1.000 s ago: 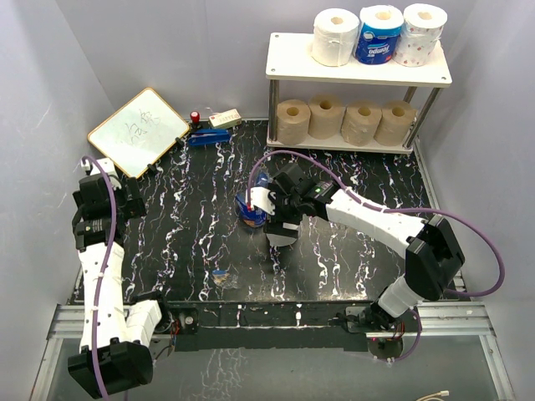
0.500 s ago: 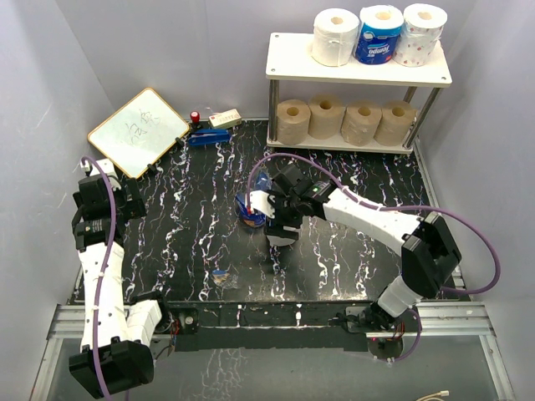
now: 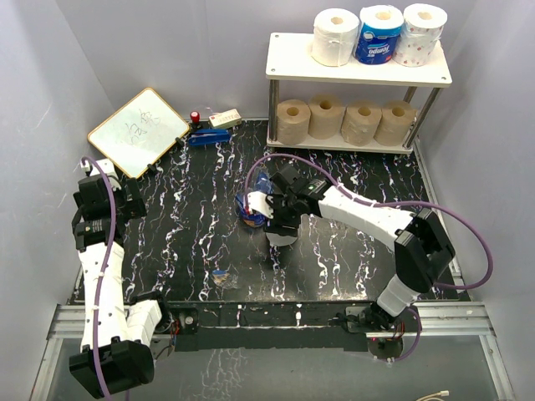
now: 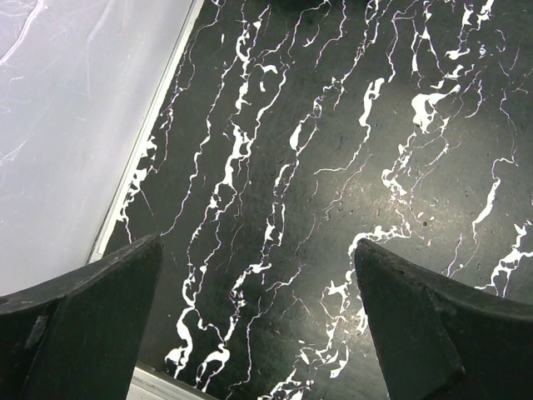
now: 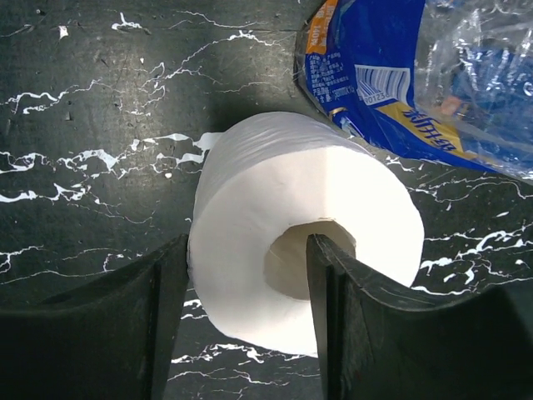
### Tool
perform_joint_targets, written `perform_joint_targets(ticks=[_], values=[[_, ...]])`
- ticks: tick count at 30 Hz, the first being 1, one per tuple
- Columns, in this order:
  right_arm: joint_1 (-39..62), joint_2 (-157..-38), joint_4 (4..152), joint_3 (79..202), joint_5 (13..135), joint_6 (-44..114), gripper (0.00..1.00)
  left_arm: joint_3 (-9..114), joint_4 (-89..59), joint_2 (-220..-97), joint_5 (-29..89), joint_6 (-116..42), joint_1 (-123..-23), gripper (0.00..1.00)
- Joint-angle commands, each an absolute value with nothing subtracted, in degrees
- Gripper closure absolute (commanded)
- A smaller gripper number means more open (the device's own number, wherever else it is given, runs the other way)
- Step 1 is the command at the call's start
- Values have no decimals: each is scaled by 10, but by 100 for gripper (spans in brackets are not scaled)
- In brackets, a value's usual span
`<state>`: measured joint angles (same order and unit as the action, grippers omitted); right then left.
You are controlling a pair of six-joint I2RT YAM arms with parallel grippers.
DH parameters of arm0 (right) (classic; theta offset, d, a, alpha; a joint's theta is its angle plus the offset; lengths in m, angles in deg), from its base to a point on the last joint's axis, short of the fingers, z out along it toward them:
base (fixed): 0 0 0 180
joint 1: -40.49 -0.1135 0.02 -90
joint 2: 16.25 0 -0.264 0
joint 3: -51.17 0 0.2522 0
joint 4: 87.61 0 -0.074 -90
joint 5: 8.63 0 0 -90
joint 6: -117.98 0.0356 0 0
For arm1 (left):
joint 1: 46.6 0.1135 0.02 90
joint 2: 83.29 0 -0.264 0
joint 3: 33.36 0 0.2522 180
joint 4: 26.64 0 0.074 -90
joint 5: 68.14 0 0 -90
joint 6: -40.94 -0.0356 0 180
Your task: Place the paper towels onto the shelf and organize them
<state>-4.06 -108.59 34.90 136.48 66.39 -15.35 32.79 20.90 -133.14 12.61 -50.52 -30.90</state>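
Right pincer [image 5: 246, 275] has narrowed astride the white roll [image 5: 250, 192], whether clamped I cannot tell; left pincer [image 4: 256, 250] apart; I count seven rolls [image 3: 361, 123] shelved.

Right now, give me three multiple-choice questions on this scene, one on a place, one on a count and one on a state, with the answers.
1. Where does the blue-wrapped roll stand?
A. on the table
B. on the shelf's top board, between the plain white roll and the dotted roll
C. on the lower board

2. How many tan rolls stand on the lower board?
A. two
B. four
C. five

3. The left claw is:
A. open and empty
B. shut on a roll
C. shut on nothing

Answers:
1. B, it is the middle roll of the top row.
2. B, four stand side by side.
3. A, its fingers stand wide apart over bare table.
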Motion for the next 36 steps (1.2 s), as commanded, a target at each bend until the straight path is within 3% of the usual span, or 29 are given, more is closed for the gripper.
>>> perform_joint_targets(ticks=[1, 4, 8, 13, 21, 30, 36], values=[[-39, -1089, 352, 1391, 653, -151, 49, 318, 208, -1326, 135, -501, -303, 2], [-39, -1090, 352, 1393, 652, -151, 64, 318, 207, -1326, 135, -502, -303, 2], [-39, -1088, 351, 1399, 659, -150, 100, 318, 207, -1327, 135, -502, -302, 2], [-39, -1077, 316, 1470, 688, -141, 100, 319, 208, -1326, 136, -502, -300, 2], [-40, -1151, 95, 1865, 794, -121, 100, 318, 209, -1333, 143, -503, -294, 2], [-32, -1220, 138, 2072, 953, -215, 100, 317, 211, -1338, 173, -511, -293, 2], [-30, -1242, 243, 2110, 1013, -290, 100, 310, 206, -1324, 173, -510, -293, 2]])
